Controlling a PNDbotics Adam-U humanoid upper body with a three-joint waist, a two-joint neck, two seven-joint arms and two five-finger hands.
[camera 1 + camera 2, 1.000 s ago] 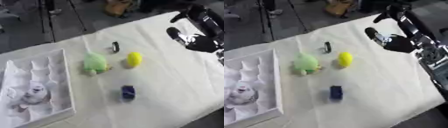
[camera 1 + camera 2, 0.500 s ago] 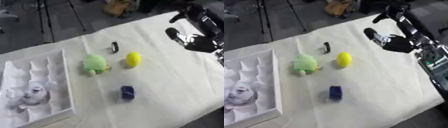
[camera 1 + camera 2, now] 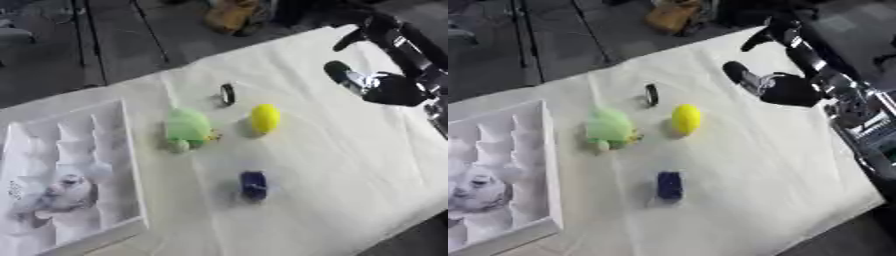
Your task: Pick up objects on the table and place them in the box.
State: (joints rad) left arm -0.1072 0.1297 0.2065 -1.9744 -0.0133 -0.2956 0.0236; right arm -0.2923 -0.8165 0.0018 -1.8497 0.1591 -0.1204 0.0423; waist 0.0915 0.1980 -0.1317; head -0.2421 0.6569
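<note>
1. Right hand point(image 3: 785, 87) – raised above the worktop's point(image 3: 350, 165) far right, fingers spread, holding nothing.
2. Yellow ball point(image 3: 265, 118), green toy point(image 3: 187, 129), blue block point(image 3: 253, 184) and black ring point(image 3: 227, 93) – well left of it.
3. Box point(image 3: 131, 165) at left edge.

A bench point(image 3: 350, 165) under a pale cream cloth carries 5 things: a white compartmented box point(image 3: 66, 175) at the left edge, a green plush toy point(image 3: 188, 127) beside it, a yellow oval point(image 3: 265, 118), a small dark ring point(image 3: 227, 93) farther back, and a dark blue block point(image 3: 253, 184) nearest.
</note>
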